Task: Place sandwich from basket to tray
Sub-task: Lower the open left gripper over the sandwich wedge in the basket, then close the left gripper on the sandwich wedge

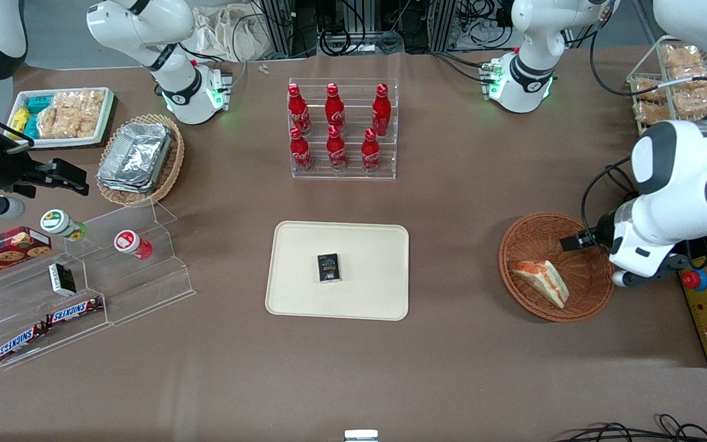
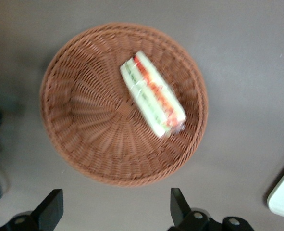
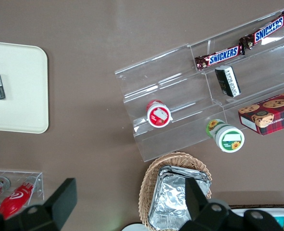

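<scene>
The left arm's hand (image 2: 114, 211) hangs above the round reddish-brown woven wicker basket (image 2: 84, 120), its two black fingers (image 2: 50, 208) spread wide apart and holding nothing. In the front view the hand itself is mostly hidden by the white wrist, which sits over the basket's rim (image 1: 599, 245) at the working arm's end of the surface.

The small triangular wedge sandwich of white bread with red-orange and pale green filling (image 2: 153, 93) lies directly below and ahead of the hand, inside the basket, resting against the sloping wall off the basket's centre. In the front view the sandwich (image 1: 541, 281) sits in the part of the basket nearer the camera. Its long axis runs diagonally relative to the line between the fingers, so the open gap is not square to the wedge's narrow thickness; my judgement is that the hand would need a wrist turn as well as a descent to close across the bread faces.

The flat cream-beige rectangular tray (image 1: 304, 270) lies well apart from the basket, toward the middle of the brown surface (image 1: 452, 368), with a small black box (image 1: 328, 267) on it.
</scene>
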Motion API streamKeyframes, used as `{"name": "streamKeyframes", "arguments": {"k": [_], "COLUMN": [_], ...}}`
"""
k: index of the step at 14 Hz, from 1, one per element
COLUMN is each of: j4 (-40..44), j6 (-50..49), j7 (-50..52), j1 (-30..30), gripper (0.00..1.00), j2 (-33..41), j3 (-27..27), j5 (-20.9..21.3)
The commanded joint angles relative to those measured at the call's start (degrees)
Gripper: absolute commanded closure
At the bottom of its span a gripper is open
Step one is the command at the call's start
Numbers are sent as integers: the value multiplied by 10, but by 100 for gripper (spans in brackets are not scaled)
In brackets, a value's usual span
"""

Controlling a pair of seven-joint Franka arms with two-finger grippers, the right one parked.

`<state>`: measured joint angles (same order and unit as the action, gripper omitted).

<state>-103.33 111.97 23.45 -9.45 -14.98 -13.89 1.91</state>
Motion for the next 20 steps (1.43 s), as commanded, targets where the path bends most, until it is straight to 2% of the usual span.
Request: {"name": "streamKeyframes", "arguments": {"k": [1,5,14,16,17,18,20], "j4": [-21,-56,-80,-95,-99,-100,-97], "j6": [60,158,280,287,286,277,235], "j7": [66,150,202,201,200,198,198], "j1": [14,14,14,13,11,11,11], "gripper": [1,1,2,14,28,50,77], "j2": [-14,-38,-105,-102,-97,-92,-67], "j3": [-3,-3,-2,-2,-2,-2,-2], "j5": [-11,-13,-1,12,26,34,47]}}
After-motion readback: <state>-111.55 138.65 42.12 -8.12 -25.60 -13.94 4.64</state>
